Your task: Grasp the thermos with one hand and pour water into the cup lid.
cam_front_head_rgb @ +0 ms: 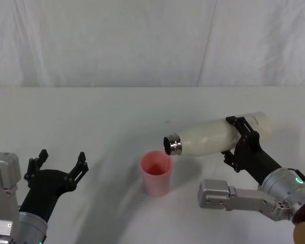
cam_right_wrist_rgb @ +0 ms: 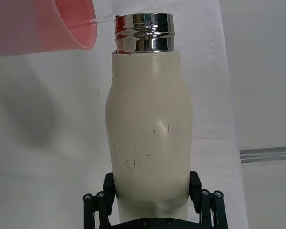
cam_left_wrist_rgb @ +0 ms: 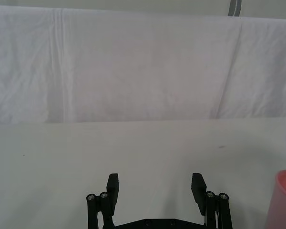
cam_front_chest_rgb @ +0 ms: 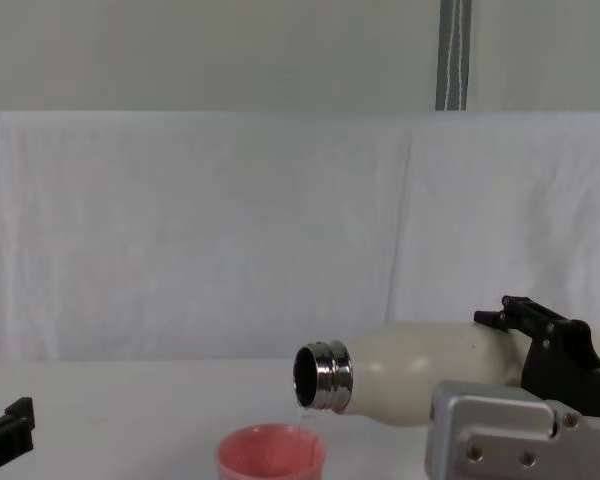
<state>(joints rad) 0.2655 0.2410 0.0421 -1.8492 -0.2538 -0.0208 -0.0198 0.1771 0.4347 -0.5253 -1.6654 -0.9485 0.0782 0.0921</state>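
I have the thermos [cam_front_head_rgb: 213,135] tipped nearly level, steel neck just over the cup lid [cam_front_head_rgb: 156,173] on the table [cam_front_head_rgb: 91,117]; right claw [cam_front_head_rgb: 241,142] clamps its body. Risk: more tilt sends water past the narrow rim, or knocks the cup. Left claw [cam_front_head_rgb: 58,162] idles wide.

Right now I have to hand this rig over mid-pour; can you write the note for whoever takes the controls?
Right end effector: shut on the thermos, gripping its lower body and holding it tipped nearly level above the table.
Left end effector: open, idle at the near left of the table.
Pink cup: upright, below the steel neck.
Done: thermos grasped, lifted and tipped; a thin stream runs from the mouth toward the cup.
Left: finish the pour, then bring the thermos upright. Fill level cannot be judged.
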